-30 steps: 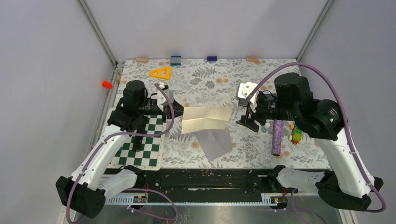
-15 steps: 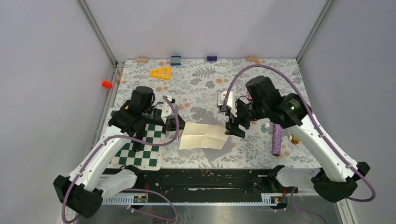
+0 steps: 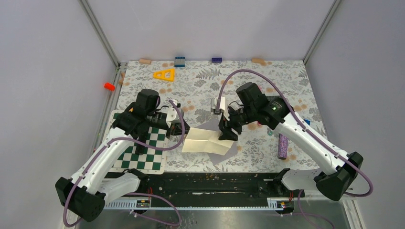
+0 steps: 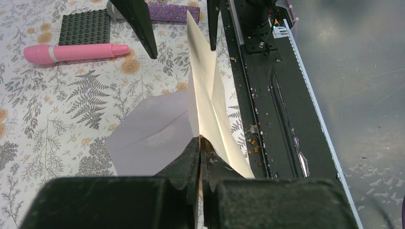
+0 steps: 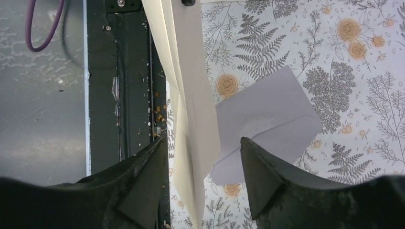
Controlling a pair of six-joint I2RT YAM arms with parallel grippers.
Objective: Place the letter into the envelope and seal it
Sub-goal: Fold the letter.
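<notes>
Creased letter (image 3: 206,141) held over the grey envelope (image 3: 230,149), mid-table (image 3: 267,81) near the near edge, with its long axis parallel to that edge. Left pincer (image 3: 179,129) clenched on its left end. Right pincer (image 3: 226,132) released, jaws straddling its right end. Chessboard (image 3: 143,150) lies to the left and a glittery purple tube (image 3: 282,145) to the right. Both arms reach inward.

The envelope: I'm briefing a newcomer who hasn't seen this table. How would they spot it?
On the floral tablecloth, look near the middle, just right of the green checkerboard. The envelope lies flat there, partly hidden beneath the tan letter. It is the only plain grey paper, with a pointed flap.
</notes>
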